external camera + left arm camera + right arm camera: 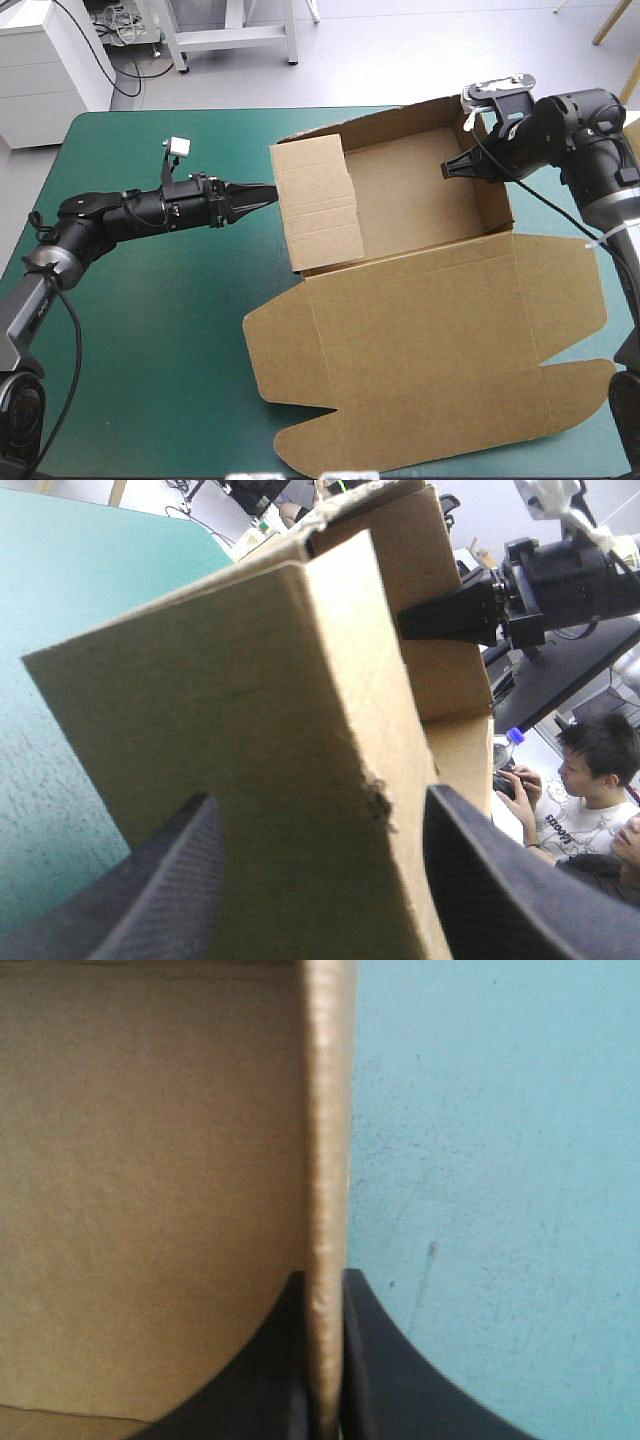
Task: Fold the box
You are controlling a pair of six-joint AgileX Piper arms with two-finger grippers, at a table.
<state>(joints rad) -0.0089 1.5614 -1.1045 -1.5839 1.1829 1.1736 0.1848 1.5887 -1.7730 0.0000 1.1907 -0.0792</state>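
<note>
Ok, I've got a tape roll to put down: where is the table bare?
Bare teal-green cover lies near left, between the left arm and the box's flat lid, and at the far left corner. Crowded: the raised walls, with the left gripper and right gripper.

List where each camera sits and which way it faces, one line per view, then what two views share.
High view: above and behind the robot, looking forward and down at the table and box; the left gripper and right gripper show.
Left wrist view: on the left wrist, looking along the open left gripper at a raised box wall.
Right wrist view: on the right wrist, looking along the right gripper, shut on a box wall's edge.
Shared: the high and left wrist views both show the right gripper.
</note>
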